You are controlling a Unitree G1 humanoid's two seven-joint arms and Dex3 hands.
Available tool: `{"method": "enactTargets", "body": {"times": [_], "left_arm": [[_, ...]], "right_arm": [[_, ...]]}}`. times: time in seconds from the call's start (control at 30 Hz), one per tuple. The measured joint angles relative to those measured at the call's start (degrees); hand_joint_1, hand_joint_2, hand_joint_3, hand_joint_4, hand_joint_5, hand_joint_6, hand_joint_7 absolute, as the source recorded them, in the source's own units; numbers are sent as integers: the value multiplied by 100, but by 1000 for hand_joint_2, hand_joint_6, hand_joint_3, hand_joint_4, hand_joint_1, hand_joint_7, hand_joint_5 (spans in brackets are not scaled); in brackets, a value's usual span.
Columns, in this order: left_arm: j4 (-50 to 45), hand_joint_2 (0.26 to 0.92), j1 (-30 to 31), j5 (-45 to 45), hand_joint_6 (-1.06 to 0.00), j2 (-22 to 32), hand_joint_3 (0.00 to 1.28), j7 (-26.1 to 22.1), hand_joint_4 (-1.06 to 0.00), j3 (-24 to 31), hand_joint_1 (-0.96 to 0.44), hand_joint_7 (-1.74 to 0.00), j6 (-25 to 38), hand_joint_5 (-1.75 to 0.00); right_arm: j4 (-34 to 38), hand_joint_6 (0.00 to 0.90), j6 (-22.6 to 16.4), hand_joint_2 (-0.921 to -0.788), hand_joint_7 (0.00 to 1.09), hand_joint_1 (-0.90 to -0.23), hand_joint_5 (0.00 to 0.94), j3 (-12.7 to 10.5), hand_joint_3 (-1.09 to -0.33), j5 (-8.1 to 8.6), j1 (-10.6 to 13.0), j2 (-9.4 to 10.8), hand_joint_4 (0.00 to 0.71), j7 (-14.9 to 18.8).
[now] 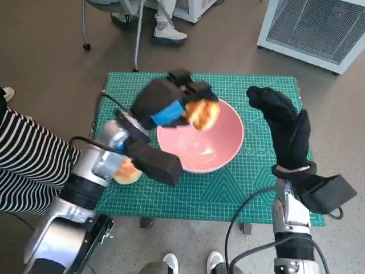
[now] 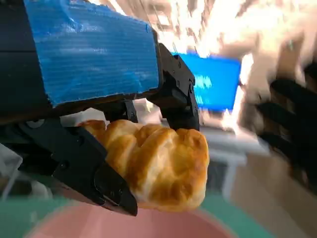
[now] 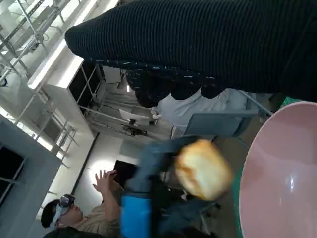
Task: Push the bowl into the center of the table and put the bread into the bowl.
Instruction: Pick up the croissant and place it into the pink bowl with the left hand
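Observation:
The pink bowl [image 1: 219,151] sits near the middle of the green mat [image 1: 256,177]. My left hand [image 1: 171,103] holds a golden bread roll [image 1: 202,114] above the bowl's far left rim. In the left wrist view its black fingers [image 2: 94,173] grip the roll [image 2: 158,166] from both sides, with the bowl [image 2: 124,223] just beneath. My right hand [image 1: 282,123] hovers beside the bowl's right rim, fingers stretched out and holding nothing. The right wrist view shows the glove [image 3: 198,44], the roll [image 3: 203,168] and the bowl [image 3: 282,173].
A second bread roll [image 1: 128,171] lies on the mat's near left part, half under my left forearm. A person in striped clothing [image 1: 23,160] is close on the left. A chair and someone's shoe [image 1: 168,33] are beyond the table, and a white cabinet [image 1: 319,28] stands far right.

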Motion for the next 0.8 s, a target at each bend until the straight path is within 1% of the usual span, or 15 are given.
{"method": "enactTargets", "body": {"times": [0.03, 0.07, 0.1, 0.13, 0.17, 0.2, 0.23, 0.27, 0.3, 0.4, 0.43, 0.5, 0.6, 0.8], "left_arm": [[147, 921, -20, 4, -537, -51, 133, -64, -621, -44, 0, -1275, -18, -1212], [274, 921, -37, 3, -507, -102, 171, -126, -565, -76, 0, -1321, -22, -1254], [387, 895, -59, -4, -448, -148, 180, -206, -487, -93, -7, -1226, -24, -1142], [483, 877, -79, -8, -428, -184, 171, -290, -463, -114, -11, -1098, -18, -999], [587, 861, -99, -54, -422, -218, 139, -454, -458, -126, -19, -872, 0, -733], [648, 853, -115, -85, -411, -240, 121, -601, -444, -131, -20, -762, 27, -607], [707, 846, -131, -151, -407, -267, 88, -842, -432, -130, -21, -578, 91, -406], [766, 834, -153, -227, -387, -294, 62, -1063, -404, -129, -26, -442, 159, -261], [808, 827, -172, -299, -376, -322, 45, -1283, -387, -126, -30, -351, 240, -168], [915, 801, -234, -361, -332, -387, 16, -1808, -303, -131, -95, -194, 463, -55], [945, 797, -257, -361, -327, -397, 13, -1907, -290, -142, -107, -174, 501, -44], [1003, 786, -294, -361, -302, -408, 6, -2064, -232, -153, -143, -117, 558, -18], [1059, 777, -339, -361, -278, -411, 2, -2215, -178, -154, -173, -78, 589, -6], [1045, 762, -341, -515, -251, -370, 0, -2349, -139, -50, -207, -42, 421, -1]], "right_arm": [[-16, -1, 12, -921, 612, -807, 4, 1, -777, 0, 11, 1, 223, 0], [-35, -1, 21, -921, 612, -809, 5, 0, -775, 0, 27, 0, 224, 0], [-56, -1, 27, -921, 612, -810, 5, -1, -774, 0, 47, -1, 224, -1], [-78, -1, 33, -921, 613, -810, 5, -1, -773, 0, 68, -1, 225, -1], [-102, -1, 42, -921, 613, -810, 5, -1, -772, 0, 89, 0, 225, -1], [-120, -1, 50, -921, 613, -811, 5, -2, -772, 0, 103, -1, 225, -1], [-143, -1, 65, -921, 613, -811, 5, -3, -771, 0, 122, -2, 225, -2], [-162, -1, 79, -921, 613, -811, 5, -6, -770, -1, 141, -4, 226, -3], [-180, -1, 88, -921, 613, -811, 5, -8, -770, -1, 158, -5, 226, -5], [-247, -1, 119, -921, 612, -812, 4, -9, -769, -3, 196, -4, 224, -14], [-263, -1, 125, -921, 612, -812, 4, -9, -769, -3, 200, -4, 224, -16], [-291, -1, 128, -921, 607, -809, 3, -10, -769, -6, 207, -5, 223, -26], [-326, -1, 135, -921, 600, -800, 3, -12, -769, -7, 220, -5, 222, -44], [-363, -1, 169, -921, 597, -798, 4, -13, -766, -7, 240, -4, 225, -55]]}}
